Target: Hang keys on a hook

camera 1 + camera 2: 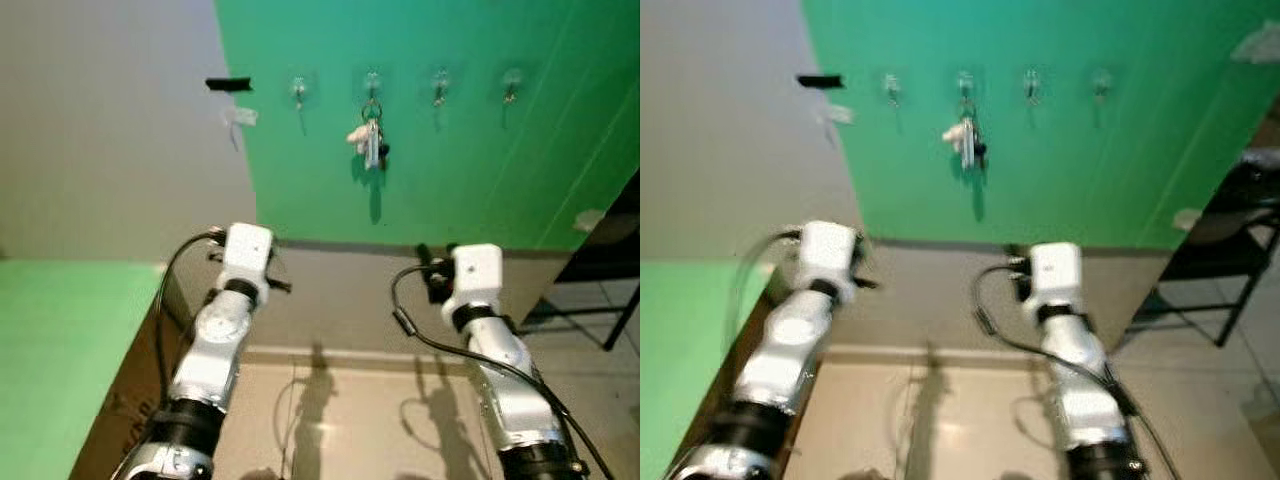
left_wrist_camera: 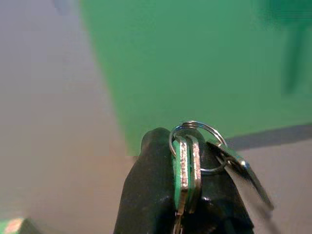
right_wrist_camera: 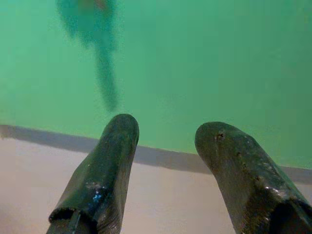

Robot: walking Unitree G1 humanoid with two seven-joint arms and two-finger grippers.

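A small bunch of keys [image 2: 195, 165] on a silver ring is pinched in my left gripper [image 2: 187, 161], which is shut on it and held low in front of the green wall [image 1: 450, 170]. Several clear hooks line the wall high up: one [image 1: 298, 90] at the left, two [image 1: 440, 85] [image 1: 512, 85] at the right. The second hook [image 1: 372, 82] carries another key bunch [image 1: 371, 140]. My right gripper [image 3: 168, 129] is open with nothing between its fingers, and it points at the wall's base. Both wrists [image 1: 245, 255] [image 1: 472, 272] sit well below the hooks.
A strip of black tape [image 1: 228, 84] is stuck on the grey wall left of the hooks. A green-covered surface [image 1: 60, 340] lies at my left. A dark chair [image 1: 600, 270] stands at the right. Pale tiled floor [image 1: 340, 400] stretches below the arms.
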